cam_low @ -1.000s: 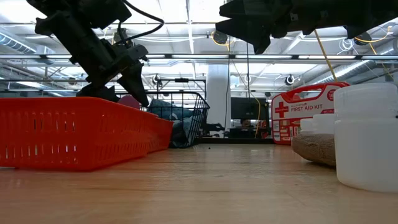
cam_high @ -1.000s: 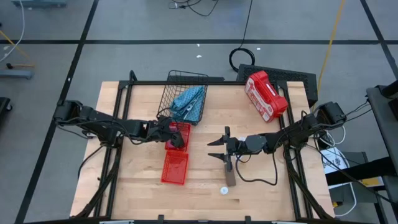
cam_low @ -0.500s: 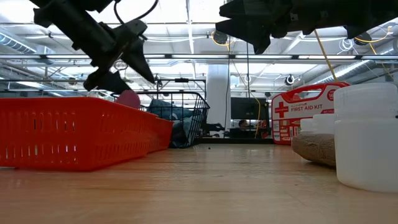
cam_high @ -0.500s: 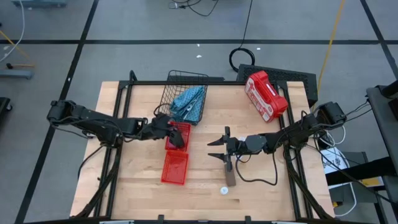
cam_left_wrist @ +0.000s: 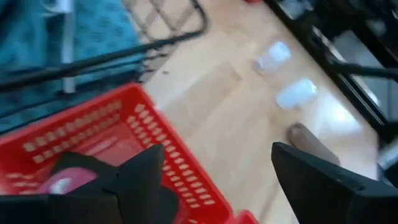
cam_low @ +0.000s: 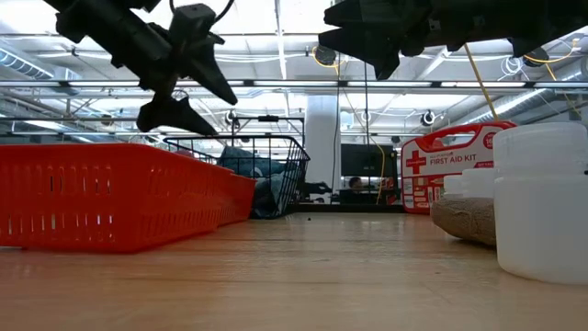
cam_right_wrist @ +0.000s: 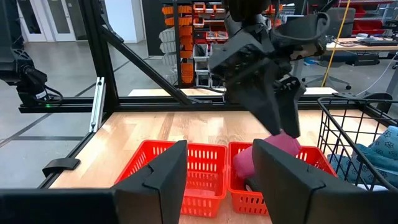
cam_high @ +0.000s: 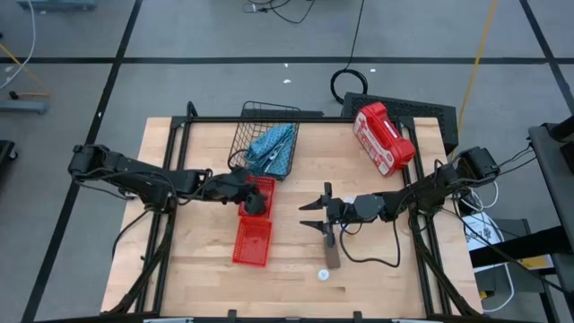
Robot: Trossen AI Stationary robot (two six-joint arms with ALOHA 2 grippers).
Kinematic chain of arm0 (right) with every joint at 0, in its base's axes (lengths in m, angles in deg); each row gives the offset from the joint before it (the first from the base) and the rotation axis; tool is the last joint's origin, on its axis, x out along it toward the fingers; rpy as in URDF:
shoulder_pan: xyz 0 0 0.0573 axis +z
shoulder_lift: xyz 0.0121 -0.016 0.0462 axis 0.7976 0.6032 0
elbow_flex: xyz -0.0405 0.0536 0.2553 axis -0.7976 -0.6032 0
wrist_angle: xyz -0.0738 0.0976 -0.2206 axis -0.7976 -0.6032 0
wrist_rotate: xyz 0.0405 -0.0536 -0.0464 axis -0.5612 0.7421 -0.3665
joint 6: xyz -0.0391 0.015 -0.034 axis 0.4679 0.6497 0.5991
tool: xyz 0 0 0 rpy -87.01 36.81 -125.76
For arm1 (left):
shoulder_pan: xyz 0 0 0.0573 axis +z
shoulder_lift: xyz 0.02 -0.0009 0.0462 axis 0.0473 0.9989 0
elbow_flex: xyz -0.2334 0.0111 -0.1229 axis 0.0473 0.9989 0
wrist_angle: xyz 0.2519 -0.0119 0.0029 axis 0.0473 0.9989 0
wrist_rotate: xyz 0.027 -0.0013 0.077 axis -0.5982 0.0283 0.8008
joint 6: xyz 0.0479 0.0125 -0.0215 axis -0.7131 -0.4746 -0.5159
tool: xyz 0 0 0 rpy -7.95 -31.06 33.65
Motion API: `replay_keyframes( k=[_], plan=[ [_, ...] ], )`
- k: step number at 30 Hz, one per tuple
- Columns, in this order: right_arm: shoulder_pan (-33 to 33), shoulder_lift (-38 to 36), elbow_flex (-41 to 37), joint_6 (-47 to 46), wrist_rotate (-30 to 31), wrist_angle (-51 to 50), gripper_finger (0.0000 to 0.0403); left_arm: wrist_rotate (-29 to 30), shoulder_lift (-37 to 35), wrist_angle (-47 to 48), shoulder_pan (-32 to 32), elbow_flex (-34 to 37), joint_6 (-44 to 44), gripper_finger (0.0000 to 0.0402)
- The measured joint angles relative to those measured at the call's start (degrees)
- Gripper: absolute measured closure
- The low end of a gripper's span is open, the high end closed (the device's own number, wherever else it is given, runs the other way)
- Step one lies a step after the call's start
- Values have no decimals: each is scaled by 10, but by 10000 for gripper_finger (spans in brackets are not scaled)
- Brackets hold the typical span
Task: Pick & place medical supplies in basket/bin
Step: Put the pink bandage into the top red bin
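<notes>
the pink bandage roll (cam_right_wrist: 273, 155) lies in the red bin (cam_high: 258, 196) nearer the wire basket (cam_high: 269, 144), toward the table's (cam_high: 296, 260) far edge. the left gripper (cam_high: 248, 188) hangs just above it, fingers spread and empty. the right gripper (cam_high: 314, 215) hovers mid-table, fingers part open.

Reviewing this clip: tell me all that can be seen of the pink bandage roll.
The pink bandage roll is a stubby, soft-looking rounded roll, matte pink. It lies inside the red perforated bin nearest the black wire basket, against the bin's wall, and rises above its rim in the right wrist view. The left pincer is open just above it, holding nothing. The left wrist view shows only a blurred sliver of pink in the bin.
</notes>
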Motion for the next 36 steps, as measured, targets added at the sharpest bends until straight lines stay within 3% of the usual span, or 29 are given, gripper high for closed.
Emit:
replay_keyframes(
  k=[5,11,17,24,36],
  plan=[
    [0,0,0,0,0,0,234,-30,0,63,-13,-28,-30,114],
    [0,0,0,0,0,0,235,38,0,195,-23,-52,-9,138],
    [0,0,0,0,0,0,236,46,15,281,-17,-51,71,157],
    [0,0,0,0,0,0,236,39,51,255,-10,-51,78,160],
    [0,0,0,0,0,-5,236,38,61,138,-9,-51,-9,160]
  ],
)
